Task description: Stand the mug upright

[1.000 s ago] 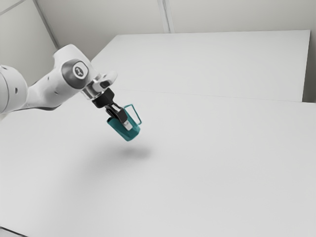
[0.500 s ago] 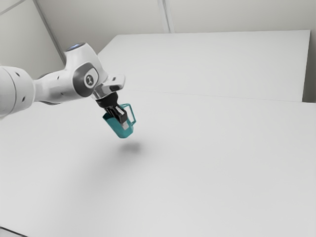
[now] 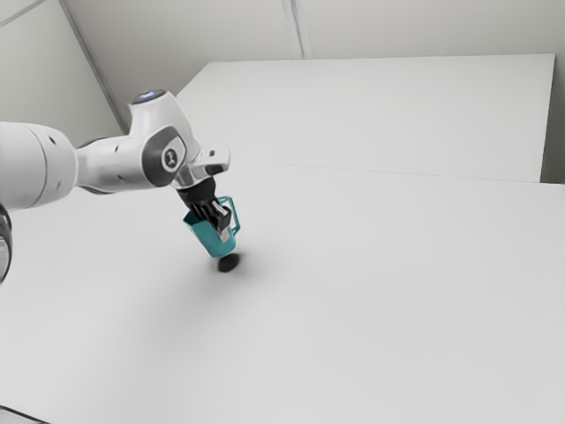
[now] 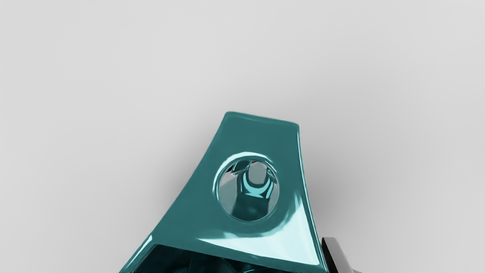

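Mug [image 3: 208,241] aslant, seemingly partly behind tool [image 3: 222,231]

White arm [image 3: 110,165] bent at the wrist [image 3: 166,157], black gripper [image 3: 222,233] angled downward, fingers [image 3: 220,215] clamped

Smooth white table [image 3: 397,309], plain pale grey wall [image 3: 424,26] past its top edge in the exterior view, narrow grey strip [image 3: 297,26] running up that wall.

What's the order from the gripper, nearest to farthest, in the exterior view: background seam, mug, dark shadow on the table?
1. Mug: tilted, held in the gripper.
2. Dark shadow: on the table, just below the mug.
3. Background seam: beyond the table, at the view's top.
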